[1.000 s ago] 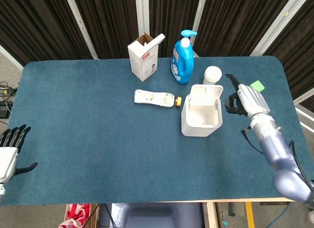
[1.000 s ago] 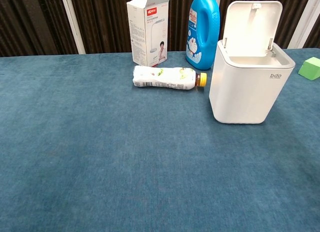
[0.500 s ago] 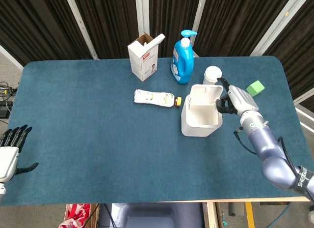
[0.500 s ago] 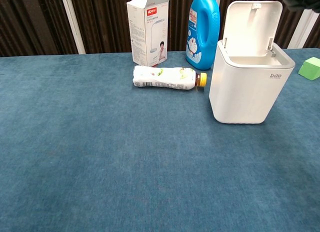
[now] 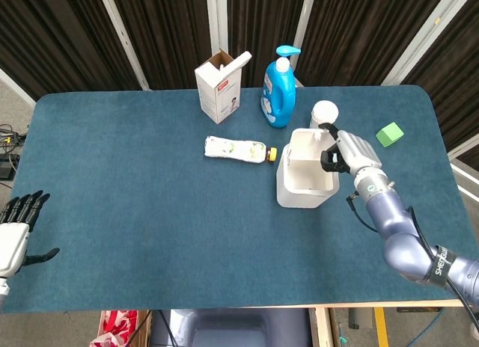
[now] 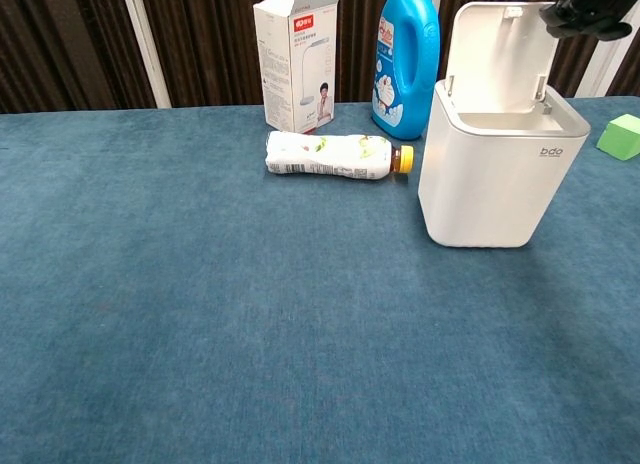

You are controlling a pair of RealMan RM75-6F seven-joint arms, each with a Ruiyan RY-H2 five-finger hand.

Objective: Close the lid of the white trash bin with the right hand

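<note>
White trash bin (image 5: 305,173) stands right of centre on the table, lid (image 6: 503,52) upright. The left hand (image 5: 16,226) idles open at the far-left edge; the right hand (image 5: 346,152), fingers curled and empty, hovers at the lid's top. It should push the lid back toward the robot and down. The chest view shows only dark fingertips (image 6: 585,9) beside the lid; the head view shows both hands whole.
</note>
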